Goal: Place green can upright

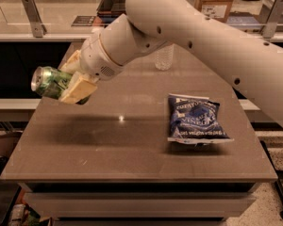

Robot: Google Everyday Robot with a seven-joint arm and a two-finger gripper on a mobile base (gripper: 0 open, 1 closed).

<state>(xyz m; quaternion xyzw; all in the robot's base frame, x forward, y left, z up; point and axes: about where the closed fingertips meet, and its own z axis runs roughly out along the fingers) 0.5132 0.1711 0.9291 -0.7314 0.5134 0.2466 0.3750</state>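
My arm: stretched leftward. My gripper (69, 84): pinching the green can (48, 81) sideways, aloft over the table (132, 149)'s left edge. Snack bag (195, 119): lying right.

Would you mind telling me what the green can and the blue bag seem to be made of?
The green can, held tilted in the gripper above the table edge: likely aluminium, glossy green print, bare silvery end. The blue bag, lying on the table: probably thin plastic or foil film, judging by its crinkles and sheen.
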